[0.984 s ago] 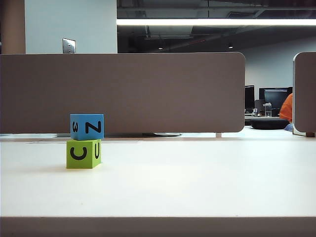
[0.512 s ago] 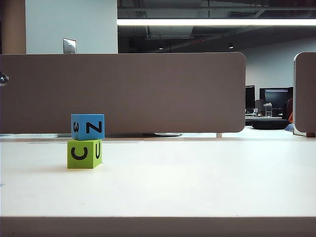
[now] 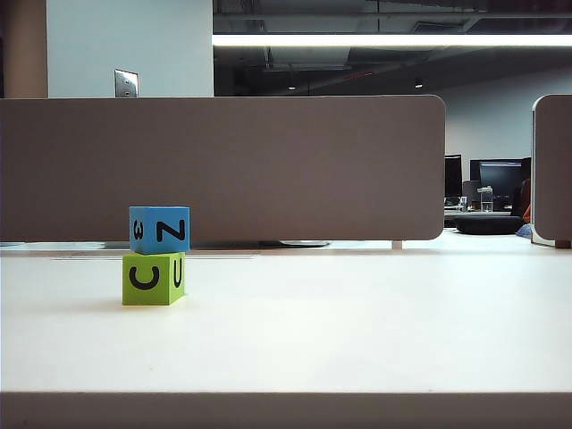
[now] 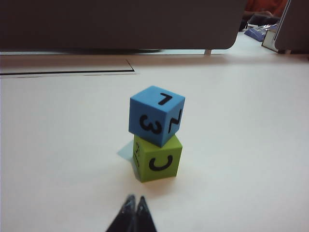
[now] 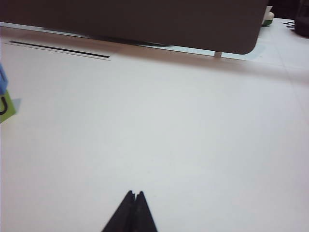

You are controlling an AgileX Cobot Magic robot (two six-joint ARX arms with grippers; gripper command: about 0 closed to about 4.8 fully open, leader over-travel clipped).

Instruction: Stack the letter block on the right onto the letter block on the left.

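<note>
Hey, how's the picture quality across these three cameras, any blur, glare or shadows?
Exterior view: sharp, a bright ceiling strip light glares up top; blue block on green block casts little shadow. Left wrist view: slightly soft, a faint shadow beside the stack, shut left gripper dark. Right wrist view: soft, table washed out, shut right gripper silhouetted.

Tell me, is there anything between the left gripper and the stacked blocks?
No. In the left wrist view only bare table lies between the shut left gripper and the green block carrying the blue block.
</note>
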